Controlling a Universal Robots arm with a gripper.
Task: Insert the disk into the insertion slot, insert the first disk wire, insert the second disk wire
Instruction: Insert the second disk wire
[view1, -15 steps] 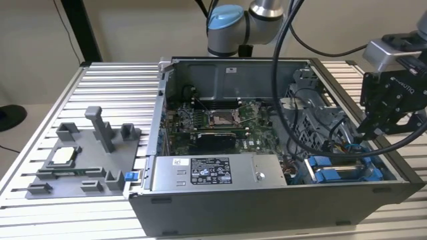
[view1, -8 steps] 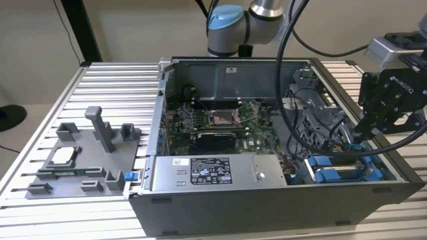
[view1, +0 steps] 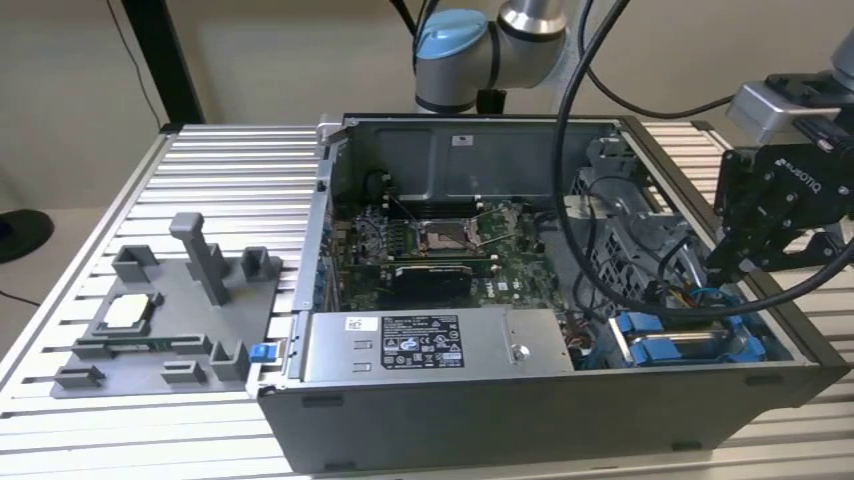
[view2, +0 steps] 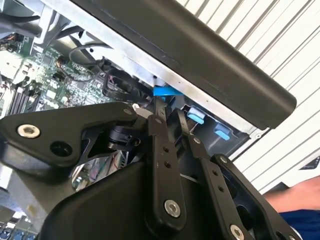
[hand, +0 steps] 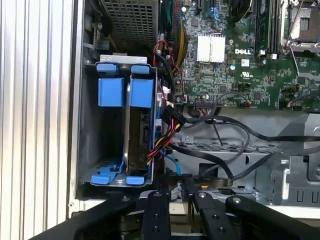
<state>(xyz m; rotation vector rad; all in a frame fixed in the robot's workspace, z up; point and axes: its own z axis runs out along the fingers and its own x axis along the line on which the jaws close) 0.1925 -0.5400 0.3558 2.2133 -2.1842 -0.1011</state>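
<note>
Blue plastic insertion slot (hand: 111, 92) holds the disk (hand: 135, 146). Just beside it, the gripper (view2: 167, 107) is open, near a blue wire plug (view2: 166, 91).

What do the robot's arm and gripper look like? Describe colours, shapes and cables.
The arm has silver tubes and a light blue joint cap, with black cables alongside. The gripper is black, with jointed bars, silver bolts and white lettering, under a grey box.

You've got the computer case (view1: 534, 410) on the table (view1: 227, 170), the fixture (view1: 160, 320) beside it on the exterior view's left. Inside: power-supply box (view1: 414, 345) along the near wall, motherboard (view1: 441, 240) behind it, insertion slot (view1: 681, 345) in the exterior view's right near corner, disk (hand: 135, 145) in it, gripper (view1: 723, 272) just above.
</note>
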